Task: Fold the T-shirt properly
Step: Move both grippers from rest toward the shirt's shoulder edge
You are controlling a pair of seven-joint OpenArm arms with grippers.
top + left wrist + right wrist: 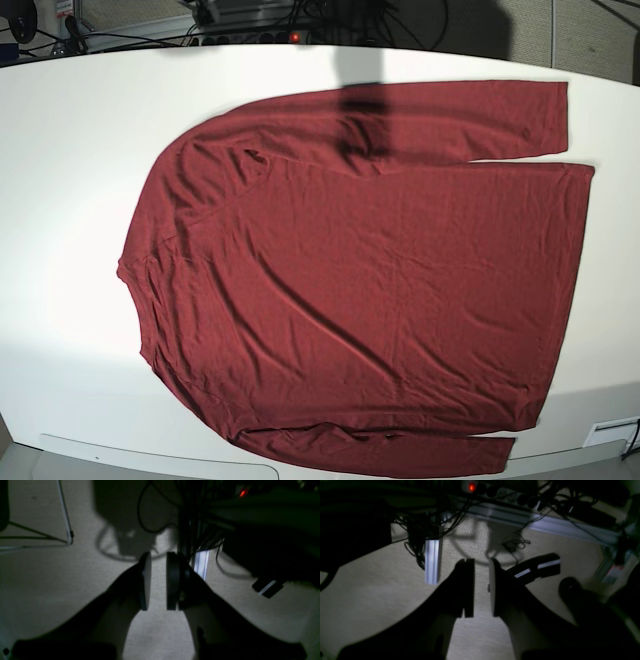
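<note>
Nearest the base camera, the T-shirt [370, 270] lies spread flat on the white table [70, 150], collar toward that view's left, hem to its right, 1 sleeve along the near edge and 1 along the far edge. Laid out like this, it looks ready for a first fold; nothing is folded yet. Neither arm is over it. Both wrist views look down on carpet and cables: the left gripper [159, 581] and the right gripper [482, 587] show jaws slightly apart, holding nothing.

I count one T-shirt [370, 280] on one table [70, 150], and my two grippers: left [158, 581], right [482, 587].
</note>
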